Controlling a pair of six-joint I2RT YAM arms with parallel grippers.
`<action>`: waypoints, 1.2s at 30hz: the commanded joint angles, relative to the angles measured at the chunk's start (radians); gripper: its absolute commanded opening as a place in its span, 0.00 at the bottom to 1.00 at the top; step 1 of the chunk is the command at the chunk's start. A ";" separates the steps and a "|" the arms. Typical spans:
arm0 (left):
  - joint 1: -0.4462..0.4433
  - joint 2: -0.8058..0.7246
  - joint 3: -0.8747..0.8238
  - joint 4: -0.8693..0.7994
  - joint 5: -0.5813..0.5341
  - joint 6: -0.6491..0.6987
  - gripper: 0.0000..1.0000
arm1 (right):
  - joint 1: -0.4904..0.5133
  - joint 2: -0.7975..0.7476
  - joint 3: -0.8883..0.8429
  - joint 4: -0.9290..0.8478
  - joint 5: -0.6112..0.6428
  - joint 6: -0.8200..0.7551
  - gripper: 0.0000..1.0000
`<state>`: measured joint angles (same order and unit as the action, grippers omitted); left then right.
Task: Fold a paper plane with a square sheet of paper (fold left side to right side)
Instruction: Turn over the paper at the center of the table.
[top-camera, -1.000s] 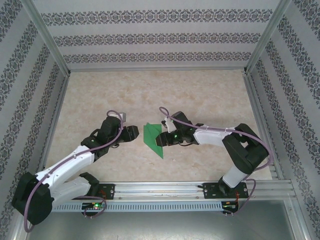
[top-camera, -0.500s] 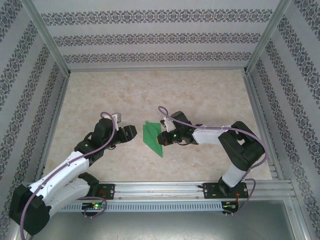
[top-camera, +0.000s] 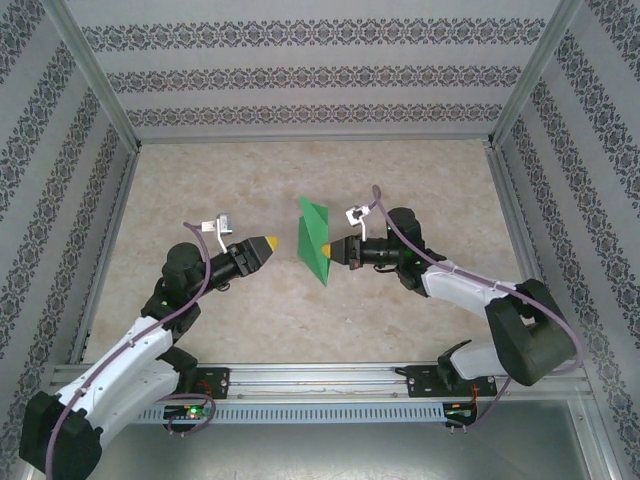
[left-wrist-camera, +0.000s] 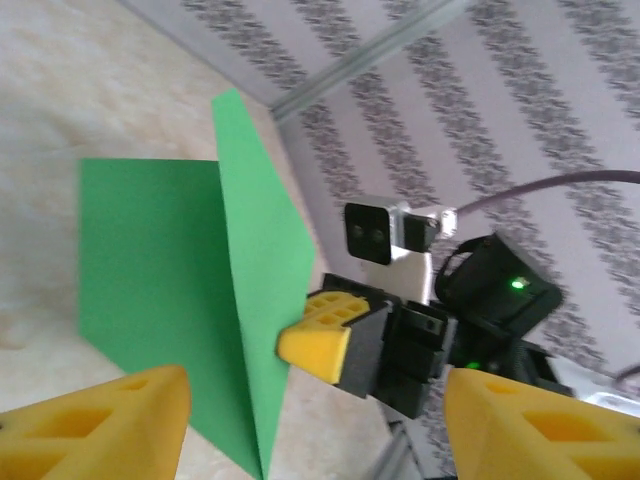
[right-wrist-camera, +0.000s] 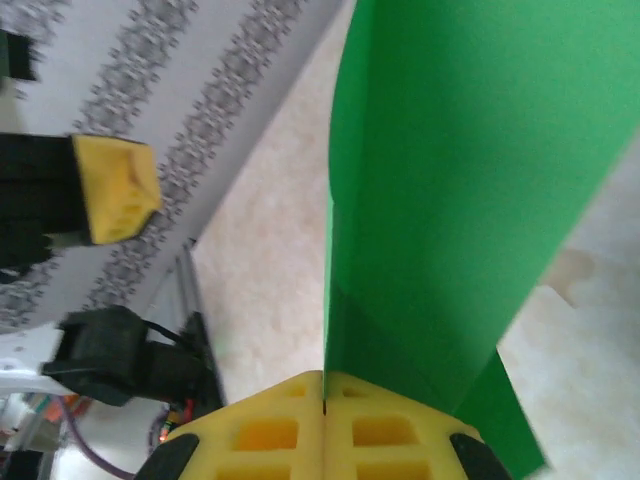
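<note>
The green sheet of paper (top-camera: 315, 238), folded into pointed flaps, hangs upright above the middle of the table. My right gripper (top-camera: 329, 250) is shut on its right edge. In the right wrist view the yellow fingers (right-wrist-camera: 270, 430) meet on the paper's (right-wrist-camera: 450, 170) lower edge, at the right gripper (right-wrist-camera: 323, 415). My left gripper (top-camera: 269, 243) hovers a short way left of the sheet, open and touching nothing. From the left wrist the paper (left-wrist-camera: 160, 280) stands ahead of the left gripper (left-wrist-camera: 315, 435), with the right gripper's yellow fingertip (left-wrist-camera: 315, 346) against its edge.
The beige tabletop (top-camera: 250, 190) is fenced by metal rails and patterned walls (top-camera: 300, 75). A rail (top-camera: 380, 375) carrying both arm bases runs along the near edge.
The right gripper closed on the paper and lifted it off the table, up and slightly away. The left gripper let go, opened wider and rose.
</note>
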<state>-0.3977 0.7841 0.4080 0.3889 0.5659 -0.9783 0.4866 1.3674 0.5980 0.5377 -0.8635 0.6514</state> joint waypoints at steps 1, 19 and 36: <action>0.008 0.043 0.026 0.172 0.121 -0.056 0.65 | -0.003 -0.042 -0.017 0.175 -0.095 0.095 0.00; -0.047 0.192 0.074 0.256 0.150 -0.044 0.59 | 0.078 -0.055 -0.035 0.317 -0.080 0.251 0.00; -0.079 0.236 0.100 0.222 0.127 0.001 0.39 | 0.122 0.009 -0.010 0.344 -0.081 0.281 0.00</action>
<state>-0.4603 1.0344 0.4774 0.5808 0.7010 -1.0149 0.6003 1.3670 0.5671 0.8211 -0.9363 0.9230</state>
